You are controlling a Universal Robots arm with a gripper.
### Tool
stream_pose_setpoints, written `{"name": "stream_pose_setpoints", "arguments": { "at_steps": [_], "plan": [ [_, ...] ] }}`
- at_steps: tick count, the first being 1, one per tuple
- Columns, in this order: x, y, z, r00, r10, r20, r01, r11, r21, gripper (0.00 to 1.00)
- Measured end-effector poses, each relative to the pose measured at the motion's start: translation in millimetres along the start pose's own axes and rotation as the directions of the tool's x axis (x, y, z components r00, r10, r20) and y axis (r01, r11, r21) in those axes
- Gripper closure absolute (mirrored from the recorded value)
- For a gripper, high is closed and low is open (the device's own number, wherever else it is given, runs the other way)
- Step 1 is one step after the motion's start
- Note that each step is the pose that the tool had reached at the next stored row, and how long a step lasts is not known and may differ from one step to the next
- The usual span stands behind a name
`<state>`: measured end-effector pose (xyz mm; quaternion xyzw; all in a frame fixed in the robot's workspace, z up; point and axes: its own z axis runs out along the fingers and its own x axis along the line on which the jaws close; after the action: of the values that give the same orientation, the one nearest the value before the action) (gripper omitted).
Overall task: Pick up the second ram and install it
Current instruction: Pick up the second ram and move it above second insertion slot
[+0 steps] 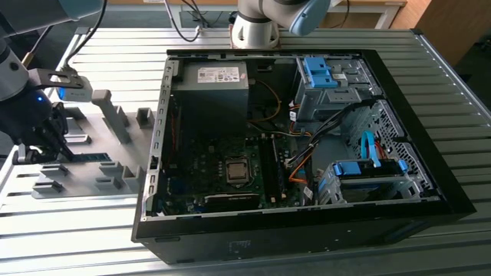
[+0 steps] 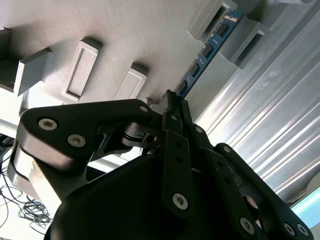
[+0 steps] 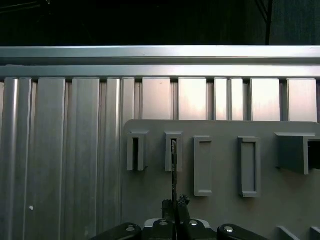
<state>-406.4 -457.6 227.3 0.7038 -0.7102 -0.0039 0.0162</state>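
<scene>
At the exterior view's left, the gripper point(image 1: 65, 152) stands low over the grey holder plate point(image 1: 134, 150). In the second wrist view its fingers point(image 2: 176, 116) are almost closed and seem to pinch the near end of the second ram point(image 2: 207, 47). The far end of the ram is clear of the slots of the plate. So the pick-up step is in hand, and the ram is already lifted out of the slot. To the right lies the open computer case point(image 1: 307, 233). The white label point(image 1: 217, 75) on its power supply point(image 1: 211, 98) cannot be read.
</scene>
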Motion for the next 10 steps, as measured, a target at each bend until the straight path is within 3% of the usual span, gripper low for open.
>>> {"name": "stream_pose_setpoints", "arguments": {
  "at_steps": [10],
  "plan": [
    [0.0, 0.1, -3.2, 1.0000, 0.000, -0.0012, 0.000, 1.0000, -0.0001, 0.86]
  ]
}}
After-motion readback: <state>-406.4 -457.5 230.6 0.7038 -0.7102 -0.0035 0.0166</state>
